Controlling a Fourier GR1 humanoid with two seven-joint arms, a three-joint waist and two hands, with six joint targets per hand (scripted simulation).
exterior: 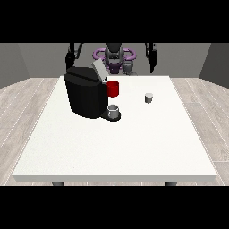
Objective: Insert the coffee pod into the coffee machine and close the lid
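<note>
While both arms hung raised behind the far edge of the desk point(112, 147), neither robot hand touched anything. The robot hand at the view's left point(69, 59) hung above the coffee machine's back corner, and the robot hand at the view's right point(152, 60) hung over the desk's far right part; whether their fingers were released or clenched I cannot tell, as they showed only as small dark shapes.

The coffee pod point(149, 97), a small grey cylinder with a lighter top, stood upright on the desk at about three o'clock from the coffee machine point(85, 91), well apart from it and from both hands. The machine was a black, boxy body at the desk's far left, with its grey lid point(99, 70) tilted up and open at one o'clock from its top. A red part point(113, 88) showed on the machine's right side, touching it. At five o'clock from the body, a grey cup point(113, 111) stood on the machine's dark base; what it held could not be seen.

There was one pod, one machine, one cup and two hands.
</note>
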